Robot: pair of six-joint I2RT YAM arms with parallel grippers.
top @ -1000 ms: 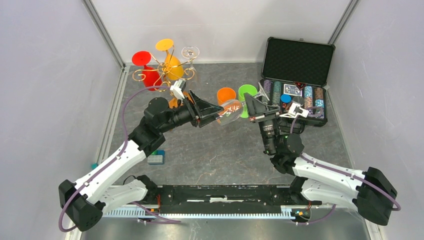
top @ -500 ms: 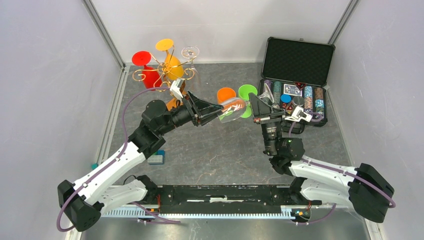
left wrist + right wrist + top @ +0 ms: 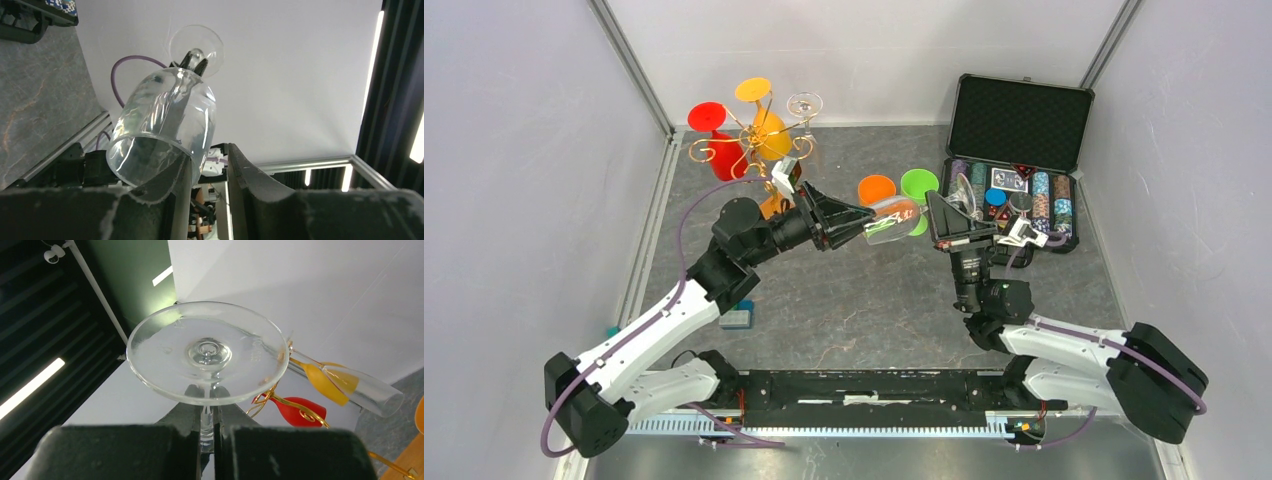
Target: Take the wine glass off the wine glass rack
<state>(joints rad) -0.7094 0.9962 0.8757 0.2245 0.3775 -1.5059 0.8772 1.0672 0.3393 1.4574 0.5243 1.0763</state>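
The wine glass rack [image 3: 749,148] stands at the far left, coloured glasses hanging on it; the clear wine glass [image 3: 165,120] is off it — in the air between the arms, well apart from the rack; the left gripper [image 3: 210,152] straddles the bowl's wall, one finger inside, a gap showing, so whether it pinches I cannot tell; the right gripper [image 3: 208,415] is clamped on the stem just under the foot. The glass looks light, slick and brittle — the stem seems the safer hold, squeezed gently.
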